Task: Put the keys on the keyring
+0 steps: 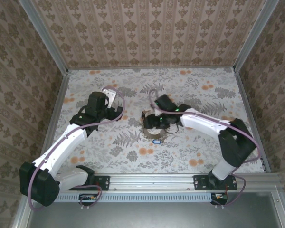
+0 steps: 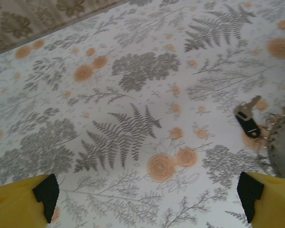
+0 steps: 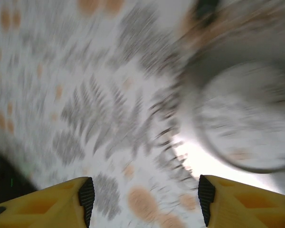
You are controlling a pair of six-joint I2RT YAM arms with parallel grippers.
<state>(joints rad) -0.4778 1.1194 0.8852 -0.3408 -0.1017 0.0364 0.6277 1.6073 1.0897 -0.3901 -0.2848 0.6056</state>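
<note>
The keyring (image 1: 154, 133), a dark toothed hoop, lies on the flowered table near its middle. A key with a black head (image 1: 144, 114) lies just up-left of it, and a key with a blue bit (image 1: 156, 141) lies just below it. My right gripper (image 1: 150, 121) hovers over the hoop's upper left, open. In the blurred right wrist view the keyring (image 3: 183, 102) curves at upper right, beyond the empty gripper (image 3: 146, 199). My left gripper (image 1: 118, 113) is open to the left. In its view the black-headed key (image 2: 247, 118) and the keyring (image 2: 279, 149) sit far right of the gripper (image 2: 147, 199).
The table (image 1: 199, 90) is covered in a fern-and-orange-flower print and boxed in by patterned walls on three sides. An aluminium rail (image 1: 152, 180) carrying both arm bases runs along the near edge. Bare table stretches to the back and to the right.
</note>
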